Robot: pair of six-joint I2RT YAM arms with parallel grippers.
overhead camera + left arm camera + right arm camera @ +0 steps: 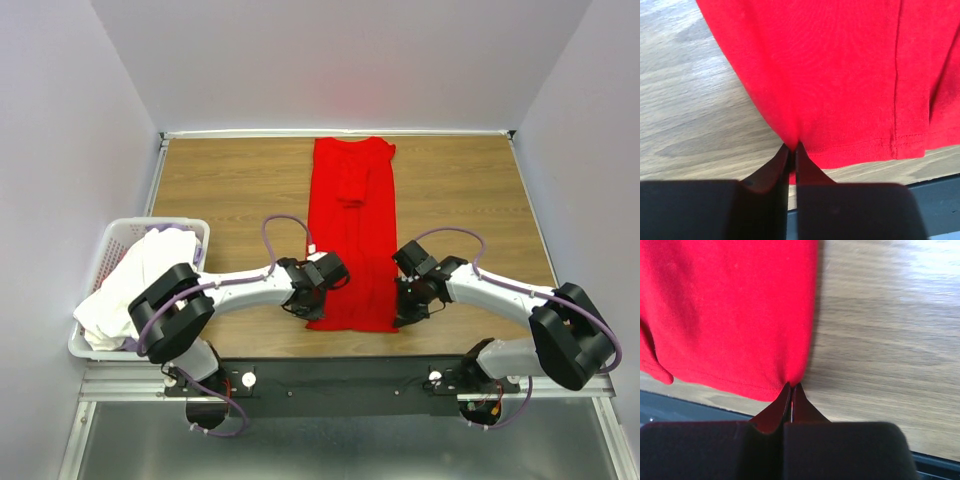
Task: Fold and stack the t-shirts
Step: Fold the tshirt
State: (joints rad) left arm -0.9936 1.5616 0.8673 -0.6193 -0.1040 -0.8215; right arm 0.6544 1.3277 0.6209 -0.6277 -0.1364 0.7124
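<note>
A bright red t-shirt (352, 230) lies on the wooden table as a long narrow strip, sleeves folded in, collar at the far end. My left gripper (318, 306) is shut on the near left corner of its hem, with red cloth (840, 75) pinched between the fingertips (786, 154). At the near right corner my right gripper (402, 308) is shut on the hem too, the red cloth (730, 310) bunching into its tips. White t-shirts (130, 285) are heaped in the basket at the left.
A white plastic laundry basket (120, 235) stands at the table's left edge beside the left arm. The table's black front rail (350, 375) runs just below the hem. Bare wood (230, 185) lies on both sides of the red strip.
</note>
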